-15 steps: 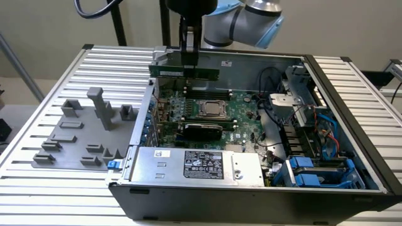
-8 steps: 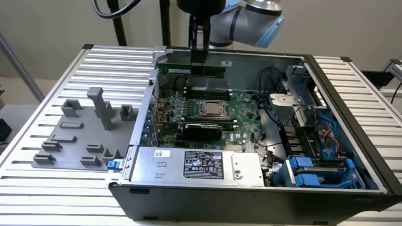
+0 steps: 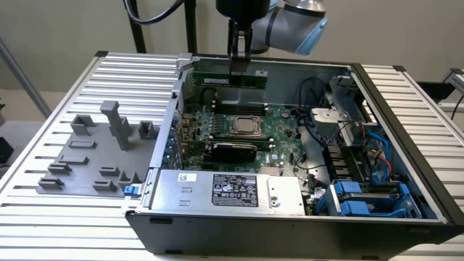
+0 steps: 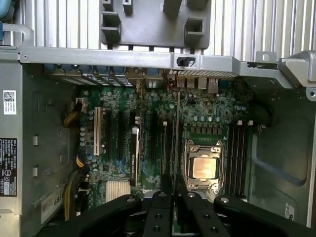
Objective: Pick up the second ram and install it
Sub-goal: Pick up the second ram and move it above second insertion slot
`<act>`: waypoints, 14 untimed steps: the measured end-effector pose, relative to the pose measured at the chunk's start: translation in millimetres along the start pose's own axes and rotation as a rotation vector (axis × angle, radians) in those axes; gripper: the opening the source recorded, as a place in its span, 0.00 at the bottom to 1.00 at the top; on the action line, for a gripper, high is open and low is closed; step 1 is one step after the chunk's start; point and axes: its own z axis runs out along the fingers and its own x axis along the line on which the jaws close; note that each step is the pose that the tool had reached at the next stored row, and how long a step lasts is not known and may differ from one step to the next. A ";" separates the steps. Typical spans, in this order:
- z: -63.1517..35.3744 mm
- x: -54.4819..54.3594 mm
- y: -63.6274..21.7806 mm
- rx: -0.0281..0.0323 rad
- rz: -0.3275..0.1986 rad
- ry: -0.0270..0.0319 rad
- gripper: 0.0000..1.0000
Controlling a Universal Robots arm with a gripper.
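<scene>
End effector: closed on the second ram, dark fingers pinching the stick near mid-length.
Second ram: green, slim, held level in the air over the far side of the open case in the exterior view; seen edge-on in the wrist view as a thin line running out from between the fingers; not seated in any slot.
Memory slots: black, parallel, beneath the held stick and apart from it, just beside the CPU socket.
CPU socket: metal-framed square near the middle of the motherboard.
Expansion card: black-topped, on the near side of the socket in the exterior view.
Power supply: silver box with a printed label, along the near wall.
Computer case: lying open-side up on the table.
Fixture plate: grey blocks and posts, on the slatted table at the exterior view's left, just beside the case.
</scene>
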 end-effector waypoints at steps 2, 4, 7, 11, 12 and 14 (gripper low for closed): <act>3.5 -2.4 -4.3 0.0000 0.000 0.0000 0.14; 7.1 -3.7 -9.7 -0.0001 0.000 0.0001 0.14; 12.6 -5.0 -18.1 -0.0001 0.000 0.0000 0.14; 19.9 -8.4 -24.4 0.0000 0.000 0.0001 0.14; 21.8 -9.8 -25.5 -0.0001 0.000 0.0001 0.14; 25.5 -12.7 -27.4 0.0000 0.000 0.0001 0.14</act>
